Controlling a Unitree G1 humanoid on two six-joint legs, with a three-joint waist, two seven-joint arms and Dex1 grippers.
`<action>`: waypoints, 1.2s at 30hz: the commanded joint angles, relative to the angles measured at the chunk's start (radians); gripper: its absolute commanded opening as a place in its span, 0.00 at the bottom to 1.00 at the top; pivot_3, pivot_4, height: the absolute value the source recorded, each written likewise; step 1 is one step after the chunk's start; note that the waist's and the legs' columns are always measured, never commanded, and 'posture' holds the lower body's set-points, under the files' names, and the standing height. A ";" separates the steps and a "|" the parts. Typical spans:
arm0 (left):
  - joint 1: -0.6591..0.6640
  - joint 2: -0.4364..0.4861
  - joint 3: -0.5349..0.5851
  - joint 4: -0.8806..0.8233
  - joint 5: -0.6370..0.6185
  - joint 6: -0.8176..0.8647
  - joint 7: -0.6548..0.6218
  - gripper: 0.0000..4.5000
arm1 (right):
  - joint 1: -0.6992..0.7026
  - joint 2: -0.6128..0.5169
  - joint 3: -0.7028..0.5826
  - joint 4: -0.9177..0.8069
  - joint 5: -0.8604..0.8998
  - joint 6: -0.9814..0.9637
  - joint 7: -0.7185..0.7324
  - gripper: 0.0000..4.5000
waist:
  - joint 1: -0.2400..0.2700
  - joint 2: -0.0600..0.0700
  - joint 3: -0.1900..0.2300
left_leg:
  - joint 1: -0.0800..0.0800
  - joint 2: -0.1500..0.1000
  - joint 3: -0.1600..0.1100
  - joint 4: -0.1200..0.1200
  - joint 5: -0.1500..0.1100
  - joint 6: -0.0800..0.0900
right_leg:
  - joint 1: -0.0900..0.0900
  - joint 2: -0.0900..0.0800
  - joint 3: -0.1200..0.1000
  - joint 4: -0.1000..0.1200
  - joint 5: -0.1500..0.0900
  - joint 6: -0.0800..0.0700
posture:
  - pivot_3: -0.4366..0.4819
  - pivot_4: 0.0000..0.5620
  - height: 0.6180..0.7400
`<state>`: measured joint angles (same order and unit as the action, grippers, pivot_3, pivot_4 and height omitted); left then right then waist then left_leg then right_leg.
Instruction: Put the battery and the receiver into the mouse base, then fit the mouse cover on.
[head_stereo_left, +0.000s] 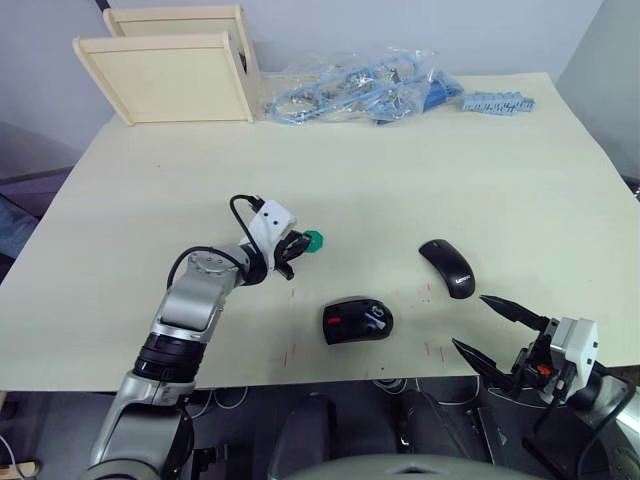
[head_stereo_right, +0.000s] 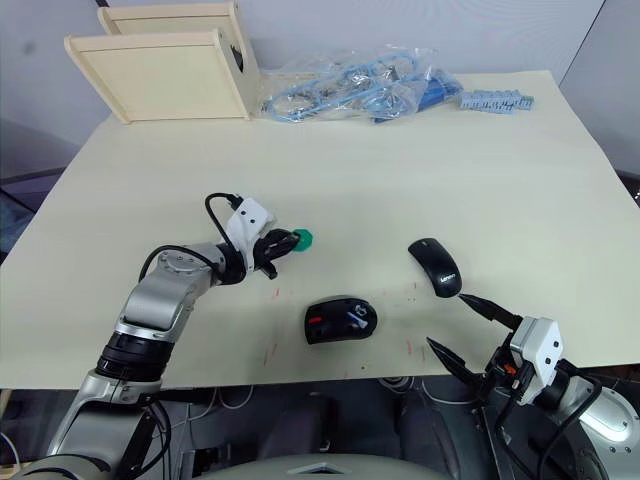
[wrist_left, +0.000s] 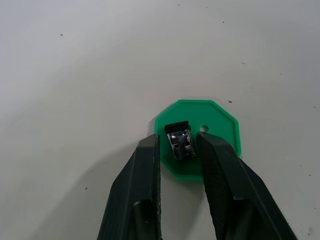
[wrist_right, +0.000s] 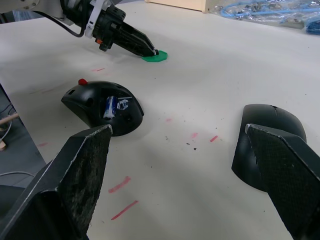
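- Left gripper (wrist_left: 178, 150) is down on the table (head_stereo_left: 400, 160) over the green octagonal disc (wrist_left: 220, 125); its two black fingers (wrist_left: 145, 180) flank the receiver (wrist_left: 180, 142), one on each side.
- Fingers sit just beside the receiver's metal end; whether they actually press on it cannot be told from the left wrist view.
- Receiver lies on the green disc, dark cap toward the disc's upper left in the left wrist view, next to a small hole in the disc.
- Right gripper (head_stereo_left: 490, 325) hangs at the near table edge, fingers spread wide, holding nothing.
- Mouse base (head_stereo_left: 357, 320) rests on the table near the front edge, between the two grippers, open side up; red inner part visible.
- Battery (wrist_right: 110, 106) is seated inside the mouse base; blue body with a silver end shows in the right wrist view.
- Mouse cover (head_stereo_left: 447, 267) lies on the table to the right of the base, apart from it, just beyond the right gripper's upper fingertip.
- Green disc is to the left of and farther back than the mouse base, well apart from it.
- Small red marks on the table surface around the base and cover.
- Far side of the table: two pale wooden boxes (head_stereo_left: 170, 75) at the left corner, clear plastic bags with blue contents (head_stereo_left: 360, 85) in the middle, and a strip of blue-grey parts (head_stereo_left: 497, 101) to their right.
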<state>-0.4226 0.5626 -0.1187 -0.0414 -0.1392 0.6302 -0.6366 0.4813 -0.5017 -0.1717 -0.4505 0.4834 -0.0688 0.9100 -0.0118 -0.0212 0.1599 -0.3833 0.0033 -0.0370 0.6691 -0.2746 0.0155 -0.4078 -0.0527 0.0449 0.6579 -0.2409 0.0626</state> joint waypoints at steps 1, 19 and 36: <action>0.016 0.013 0.005 -0.033 0.007 -0.001 -0.007 0.01 | -0.002 -0.001 -0.003 -0.020 0.007 -0.010 -0.005 1.00 | 0.000 0.000 0.000 | 0.000 0.000 0.000 0.000 0.000 0.000 | 0.000 0.000 0.000 0.000 0.000 0.000 | 0.48 0.27 1.00; -0.042 0.118 0.120 -0.092 -0.221 0.093 -0.239 0.01 | -0.102 -0.049 -0.017 -0.183 0.090 0.236 -0.162 1.00 | 0.000 0.000 0.000 | 0.000 0.000 0.000 0.000 0.000 0.000 | 0.000 0.000 0.000 0.000 0.000 0.000 | 0.48 0.27 1.00; -0.245 0.204 -0.025 -0.248 -0.366 0.199 -0.494 0.01 | -0.783 -0.230 -0.016 -0.129 0.702 1.033 -0.619 1.00 | -0.005 -0.001 0.001 | -0.004 0.000 0.000 0.001 0.000 0.000 | -0.001 0.000 -0.002 0.000 0.000 0.000 | 0.48 0.27 1.00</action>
<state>-0.6391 0.7700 -0.1406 -0.2631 -0.4934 0.8368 -1.1200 -0.2668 -0.7240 -0.1767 -0.5925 1.1302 0.9206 0.3297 -0.0163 -0.0223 0.1613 -0.3871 0.0032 -0.0367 0.6701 -0.2745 0.0157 -0.4092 -0.0523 0.0429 0.6577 -0.2409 0.0623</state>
